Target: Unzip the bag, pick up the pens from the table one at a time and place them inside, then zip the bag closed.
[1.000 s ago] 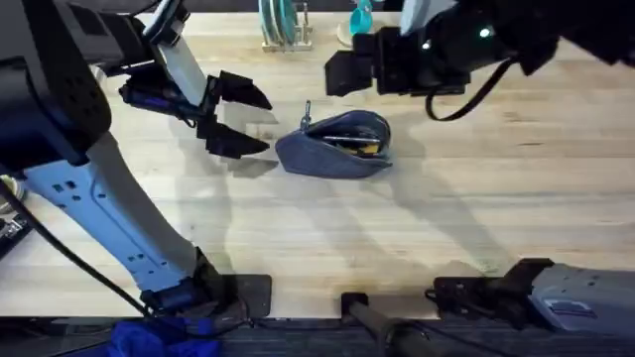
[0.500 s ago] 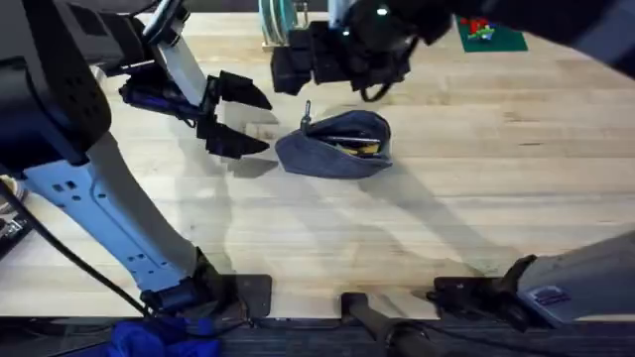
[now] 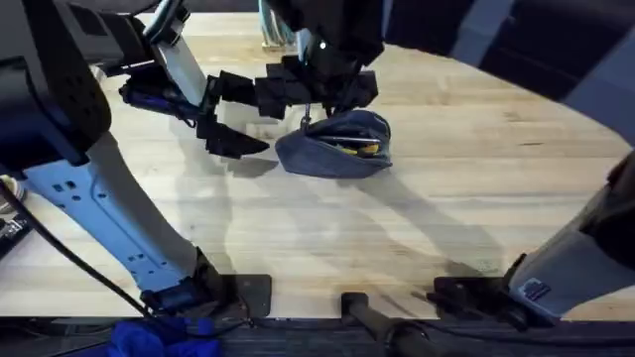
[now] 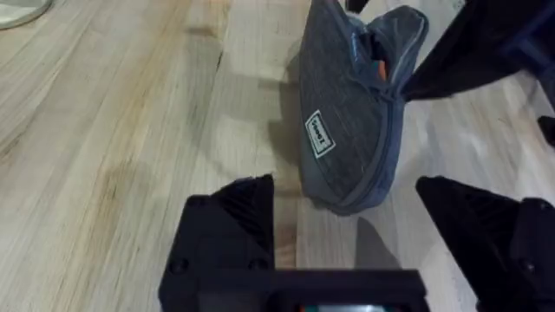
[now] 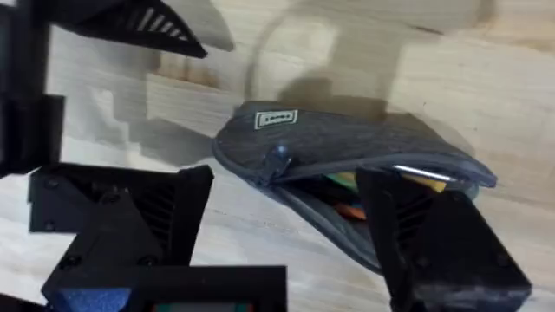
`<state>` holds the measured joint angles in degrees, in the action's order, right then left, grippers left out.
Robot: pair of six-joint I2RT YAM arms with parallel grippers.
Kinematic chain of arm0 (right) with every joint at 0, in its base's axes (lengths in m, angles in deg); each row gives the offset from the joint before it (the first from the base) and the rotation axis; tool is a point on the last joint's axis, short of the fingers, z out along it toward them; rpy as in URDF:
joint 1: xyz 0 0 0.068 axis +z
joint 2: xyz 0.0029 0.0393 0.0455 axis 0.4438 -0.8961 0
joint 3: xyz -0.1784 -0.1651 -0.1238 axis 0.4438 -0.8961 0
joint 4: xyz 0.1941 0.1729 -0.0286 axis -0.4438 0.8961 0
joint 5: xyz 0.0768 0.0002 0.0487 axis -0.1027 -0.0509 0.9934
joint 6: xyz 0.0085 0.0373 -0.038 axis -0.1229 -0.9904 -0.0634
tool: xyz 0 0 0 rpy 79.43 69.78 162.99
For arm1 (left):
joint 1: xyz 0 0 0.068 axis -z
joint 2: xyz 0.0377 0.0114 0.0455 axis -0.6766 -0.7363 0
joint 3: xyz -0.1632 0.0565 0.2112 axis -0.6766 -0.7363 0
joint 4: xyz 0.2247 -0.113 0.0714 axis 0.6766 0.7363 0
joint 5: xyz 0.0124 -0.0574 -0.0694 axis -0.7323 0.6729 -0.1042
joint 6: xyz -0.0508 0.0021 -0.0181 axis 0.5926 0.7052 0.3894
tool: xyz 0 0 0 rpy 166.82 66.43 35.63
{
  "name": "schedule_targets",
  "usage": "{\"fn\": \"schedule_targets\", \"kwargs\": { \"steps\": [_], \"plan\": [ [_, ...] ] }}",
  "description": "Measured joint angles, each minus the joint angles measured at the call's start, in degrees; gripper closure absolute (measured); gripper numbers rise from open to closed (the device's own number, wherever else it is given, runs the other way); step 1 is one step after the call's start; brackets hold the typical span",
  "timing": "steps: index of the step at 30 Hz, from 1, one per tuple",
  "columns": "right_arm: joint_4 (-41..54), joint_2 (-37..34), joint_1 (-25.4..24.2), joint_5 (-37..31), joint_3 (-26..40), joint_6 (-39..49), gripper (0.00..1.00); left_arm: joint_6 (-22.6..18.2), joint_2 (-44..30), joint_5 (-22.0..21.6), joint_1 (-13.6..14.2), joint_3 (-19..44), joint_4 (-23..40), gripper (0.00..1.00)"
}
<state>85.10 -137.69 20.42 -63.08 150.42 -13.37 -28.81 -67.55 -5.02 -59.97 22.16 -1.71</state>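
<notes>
Bag (image 3: 337,146) lies unzipped on table (image 3: 476,169), contents showing. Right gripper (image 5: 286,225) hovers just above w/ jaws wide; left gripper (image 4: 381,234) just beside bag, jaws wide too.

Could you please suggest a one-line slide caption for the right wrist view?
Open right gripper poised over the unzipped bag on the table.

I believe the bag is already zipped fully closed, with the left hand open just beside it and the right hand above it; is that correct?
Not quite: the bag is unzipped, its mouth gaping with coloured items visible inside, as the right wrist view shows. The rest holds: the left hand is open just beside it and the right hand is above it.
</notes>
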Motion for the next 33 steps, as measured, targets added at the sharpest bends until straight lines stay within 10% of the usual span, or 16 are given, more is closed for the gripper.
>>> {"fn": "schedule_targets", "kwargs": {
  "steps": [33],
  "plan": [
    [-0.18,-4.89,0.0,0.0,0.22,-5.87,0.005,0.0,0.0,0.0,0.0,0.0,-0.02,0.007]
  ]
}}
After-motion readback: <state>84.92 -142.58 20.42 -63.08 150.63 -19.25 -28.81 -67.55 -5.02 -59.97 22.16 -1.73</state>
